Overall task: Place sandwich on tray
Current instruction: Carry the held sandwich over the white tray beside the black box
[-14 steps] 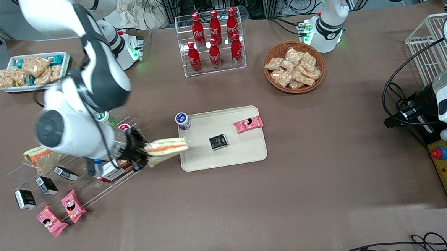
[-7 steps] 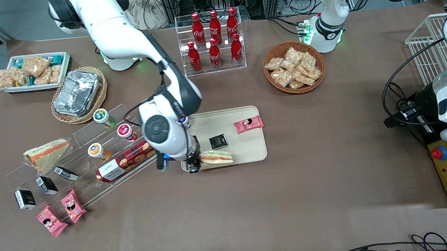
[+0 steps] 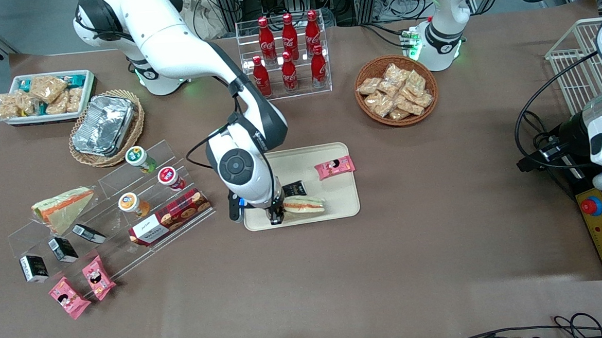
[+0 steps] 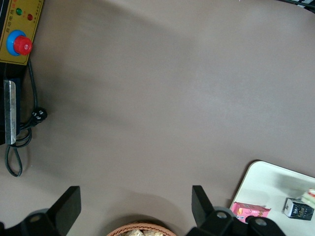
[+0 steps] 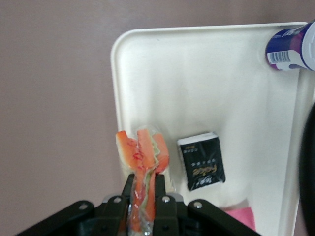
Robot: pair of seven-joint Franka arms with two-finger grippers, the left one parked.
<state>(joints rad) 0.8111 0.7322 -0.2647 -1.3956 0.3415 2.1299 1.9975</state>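
Gripper (image 5: 144, 200) pinches the sandwich (image 3: 304, 204) by its wrapped edge over the tray (image 3: 345, 206), beside the black packet (image 5: 201, 160) — prob. light, soft, slick film, so grip w/ the bread edge, not loose wrap.

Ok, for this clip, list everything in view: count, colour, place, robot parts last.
sandwich: 1, white with red-orange stripe, held over the tray's near edge
tray: 1, cream, table centre
black packet: 1, on tray
pink packet: 1, on tray
cola bottles: 6, red, clear rack
round basket: 1, brown, snack bags inside
foil container: 1, silver, in wicker basket
white bin: 1, snack packets, toward the working arm's end
second sandwich: 1, orange band, on clear stepped stand
biscuit box: 1, red, on stand
end effector: 1, black, shut on the sandwich over the tray
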